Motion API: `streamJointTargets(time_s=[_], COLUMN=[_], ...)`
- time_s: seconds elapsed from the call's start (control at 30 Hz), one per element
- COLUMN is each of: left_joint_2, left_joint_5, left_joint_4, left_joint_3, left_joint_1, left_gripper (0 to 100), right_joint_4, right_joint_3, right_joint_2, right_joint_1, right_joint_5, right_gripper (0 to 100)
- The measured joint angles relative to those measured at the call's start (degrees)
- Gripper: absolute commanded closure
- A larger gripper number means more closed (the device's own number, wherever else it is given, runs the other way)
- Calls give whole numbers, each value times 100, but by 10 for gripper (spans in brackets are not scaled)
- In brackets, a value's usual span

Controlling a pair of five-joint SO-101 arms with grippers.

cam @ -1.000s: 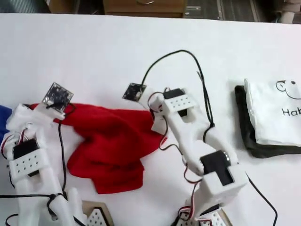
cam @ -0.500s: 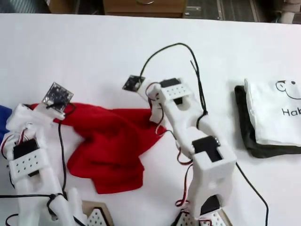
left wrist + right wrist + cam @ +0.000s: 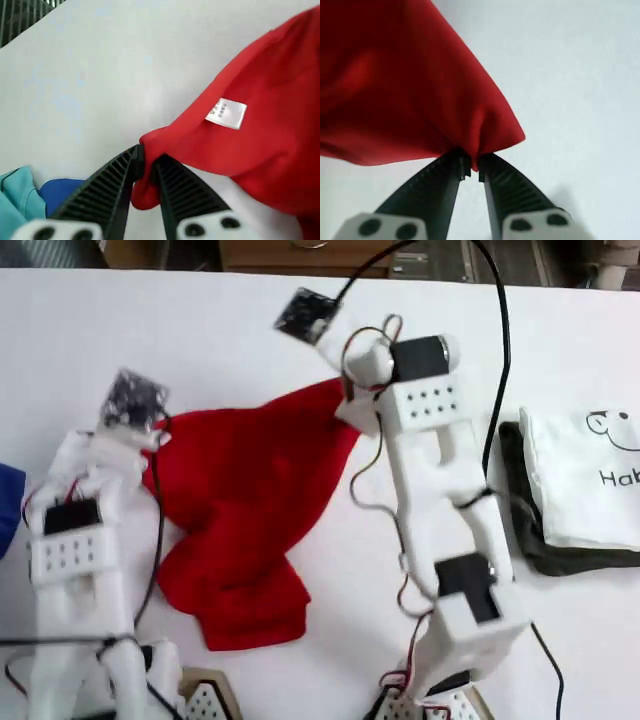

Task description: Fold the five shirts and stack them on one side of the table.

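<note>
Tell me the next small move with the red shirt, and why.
Probably draw both hands apart and farther across the table to stretch the red shirt flat. The left hand and right hand each pinch an edge of it, while its near end lies bunched on the table.

Robotics lab (white table, loose wires)
</note>
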Motion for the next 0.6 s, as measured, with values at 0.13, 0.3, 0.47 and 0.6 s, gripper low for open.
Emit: streamJointTargets(time_s=[0.13, 0.3, 0.47, 0.6], left_joint_2=[1266, 2998, 4325, 5090], left_joint_5=[308, 360, 378, 378], left_joint_4=[747, 1635, 2312, 2796], left_joint_3=[-1407, -3165, -4536, -5257], left_joint_1=[26, -290, -703, -800], left_gripper=[979, 979, 979, 979], right_joint_4=[387, 343, -712, -1873], right_joint_3=[299, 2022, 4589, 6330], right_joint_2=[-835, -1943, -2611, -2971], right_joint_1=[-545, -1064, -1046, -1073], right_joint_5=[9, 9, -9, 9], right_gripper=[978, 978, 978, 974])
